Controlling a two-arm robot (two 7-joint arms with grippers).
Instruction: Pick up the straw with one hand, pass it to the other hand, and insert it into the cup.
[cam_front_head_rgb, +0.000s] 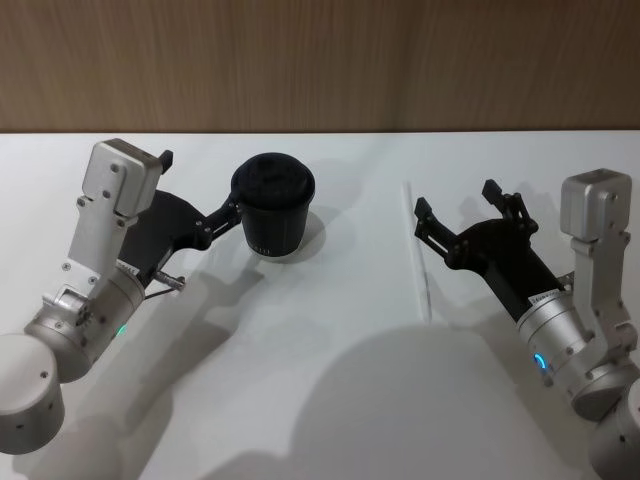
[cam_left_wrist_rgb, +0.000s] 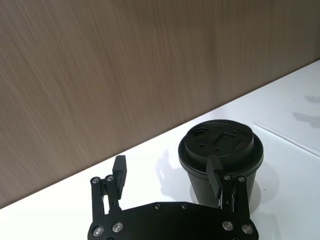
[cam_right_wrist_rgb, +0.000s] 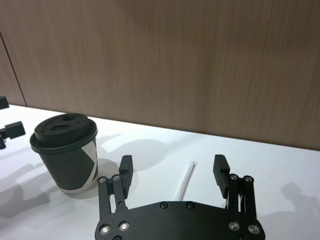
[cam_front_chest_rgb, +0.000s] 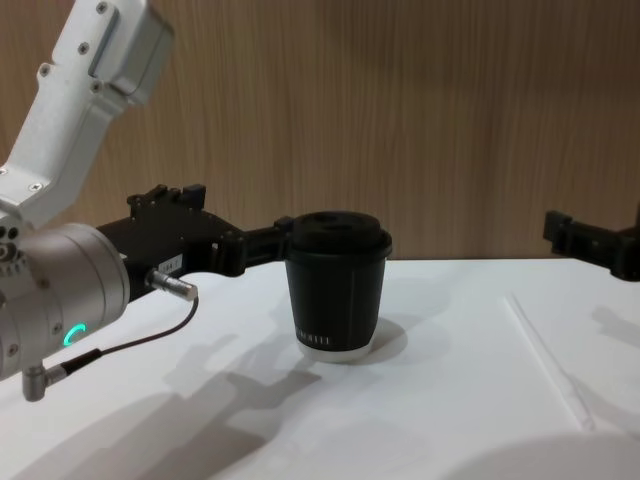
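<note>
Cup (cam_front_head_rgb: 272, 205): matte black paper, domed lid, upright on the smooth white table (cam_front_head_rgb: 330, 350).
Straw (cam_front_head_rgb: 418, 255): thin, straight, pale plastic, lying flat well to the cup's right.
Left gripper (cam_front_head_rgb: 198, 185): angular black, spread wide, empty, one fingertip at the cup's left wall.
Right gripper (cam_front_head_rgb: 455, 196): spread wide, empty, right of the cup, by the straw.

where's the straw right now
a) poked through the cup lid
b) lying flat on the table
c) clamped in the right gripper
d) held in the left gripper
b: the straw lies flat on the table to the right of the cup, and the right gripper beside it is open with nothing between its fingers.
</note>
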